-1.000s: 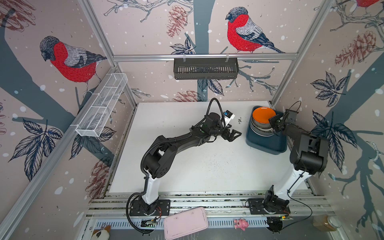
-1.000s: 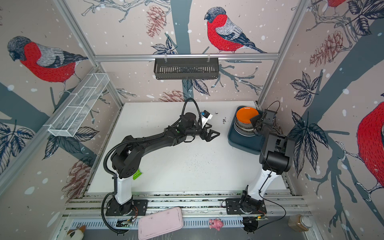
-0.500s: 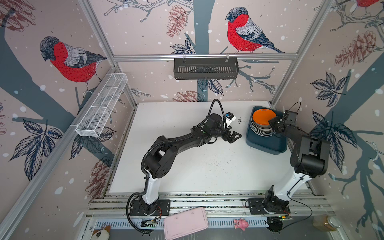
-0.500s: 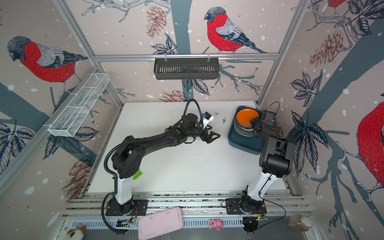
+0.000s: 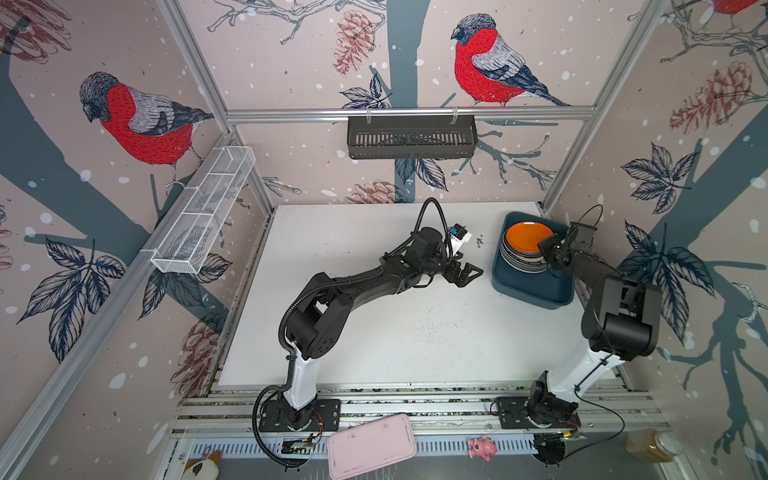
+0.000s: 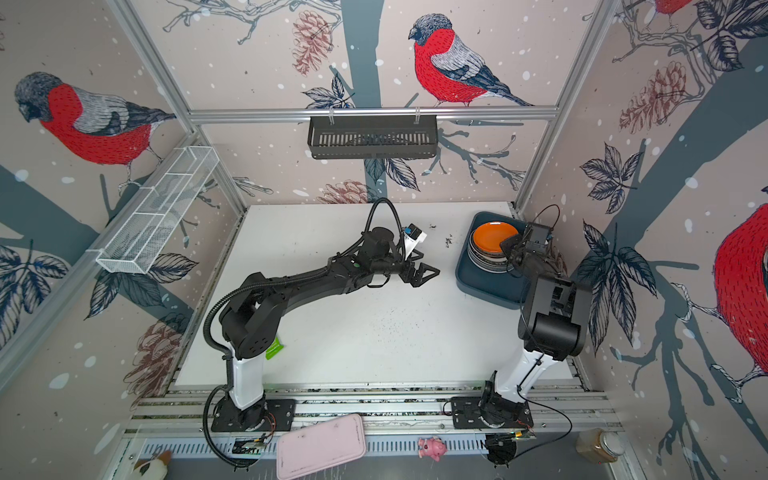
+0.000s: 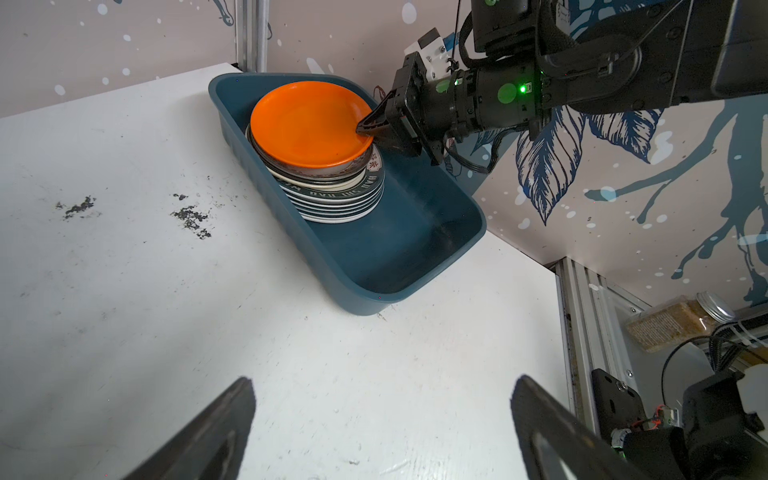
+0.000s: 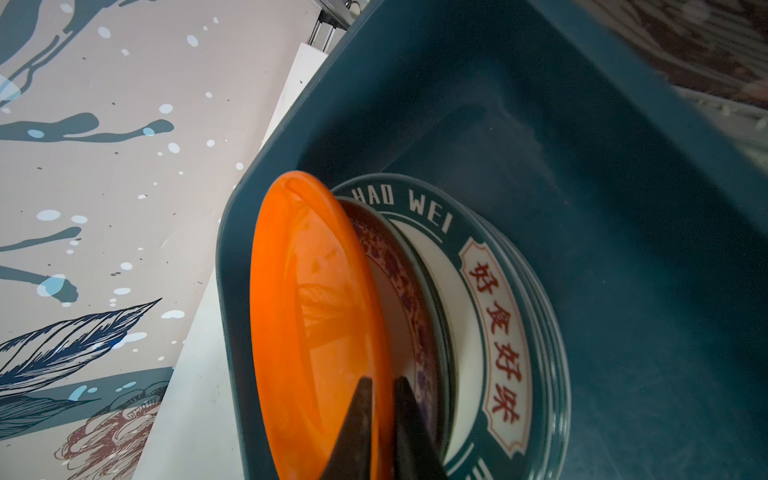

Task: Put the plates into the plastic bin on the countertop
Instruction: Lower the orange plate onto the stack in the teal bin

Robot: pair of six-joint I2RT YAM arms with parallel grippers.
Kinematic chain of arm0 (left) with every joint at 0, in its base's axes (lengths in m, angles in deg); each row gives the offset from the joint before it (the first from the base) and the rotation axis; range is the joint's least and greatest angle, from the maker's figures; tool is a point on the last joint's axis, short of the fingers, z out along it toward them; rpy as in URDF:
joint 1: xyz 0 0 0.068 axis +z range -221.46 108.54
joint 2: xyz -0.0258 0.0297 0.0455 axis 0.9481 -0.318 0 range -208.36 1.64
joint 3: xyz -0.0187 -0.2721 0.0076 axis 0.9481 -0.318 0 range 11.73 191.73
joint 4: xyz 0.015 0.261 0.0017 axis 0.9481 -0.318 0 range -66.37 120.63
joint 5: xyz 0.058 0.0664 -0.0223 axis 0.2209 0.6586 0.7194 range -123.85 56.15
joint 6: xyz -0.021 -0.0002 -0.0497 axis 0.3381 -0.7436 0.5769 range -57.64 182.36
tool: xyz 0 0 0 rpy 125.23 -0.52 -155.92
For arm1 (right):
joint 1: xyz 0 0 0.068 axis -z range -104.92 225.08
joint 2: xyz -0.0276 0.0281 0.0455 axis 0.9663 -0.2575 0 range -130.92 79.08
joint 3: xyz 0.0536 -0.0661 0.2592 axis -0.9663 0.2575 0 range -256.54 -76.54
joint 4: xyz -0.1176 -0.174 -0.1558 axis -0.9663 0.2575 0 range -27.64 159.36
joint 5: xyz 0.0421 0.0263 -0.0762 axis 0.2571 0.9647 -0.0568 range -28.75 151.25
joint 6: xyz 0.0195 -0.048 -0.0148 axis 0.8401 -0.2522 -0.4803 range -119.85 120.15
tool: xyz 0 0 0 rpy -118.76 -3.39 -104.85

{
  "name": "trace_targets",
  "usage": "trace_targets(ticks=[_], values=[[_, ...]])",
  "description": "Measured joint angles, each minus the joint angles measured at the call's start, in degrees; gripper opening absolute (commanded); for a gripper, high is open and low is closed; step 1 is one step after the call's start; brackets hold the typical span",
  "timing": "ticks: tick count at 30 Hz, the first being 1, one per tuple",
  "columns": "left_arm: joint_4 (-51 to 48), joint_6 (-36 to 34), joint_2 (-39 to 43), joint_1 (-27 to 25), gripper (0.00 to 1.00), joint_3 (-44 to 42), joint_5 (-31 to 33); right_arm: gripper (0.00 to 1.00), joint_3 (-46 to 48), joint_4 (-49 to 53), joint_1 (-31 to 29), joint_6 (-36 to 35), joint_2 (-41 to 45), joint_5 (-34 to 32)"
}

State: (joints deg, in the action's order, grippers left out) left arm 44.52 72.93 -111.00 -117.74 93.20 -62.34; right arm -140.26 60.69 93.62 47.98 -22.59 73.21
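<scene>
The right pincer (image 7: 364,126) is pinching the rim of the orange plate (image 7: 307,120), likely settling it atop the stack (image 7: 336,199) in the bin (image 7: 374,286) at two o'clock on the table (image 7: 166,291), while the left pincer (image 5: 471,276) is hovering wide.

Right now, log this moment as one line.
left tool: open, empty, above countertop | right tool: shut on orange plate | orange plate: atop stack in plastic bin

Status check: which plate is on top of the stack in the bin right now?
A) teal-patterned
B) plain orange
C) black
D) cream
B: the plain orange plate tops the stack in the plastic bin, its rim pinched by the right gripper.
</scene>
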Motion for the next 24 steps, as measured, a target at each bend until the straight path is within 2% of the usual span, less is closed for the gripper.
trace_targets(ticks=[11,18,24], values=[[0.0,0.0,0.4,0.0,0.96,-0.6,0.0,0.15,-0.2,1.6,-0.3,-1.4,-0.6,-0.1],[0.0,0.0,0.5,-0.1,0.96,-1.0,0.0,0.17,1.9,1.9,-0.9,-1.7,2.3,-1.6],[0.0,0.0,0.5,-0.1,0.96,-1.2,0.0,0.24,2.2,2.3,-0.9,-2.4,3.3,-3.1]])
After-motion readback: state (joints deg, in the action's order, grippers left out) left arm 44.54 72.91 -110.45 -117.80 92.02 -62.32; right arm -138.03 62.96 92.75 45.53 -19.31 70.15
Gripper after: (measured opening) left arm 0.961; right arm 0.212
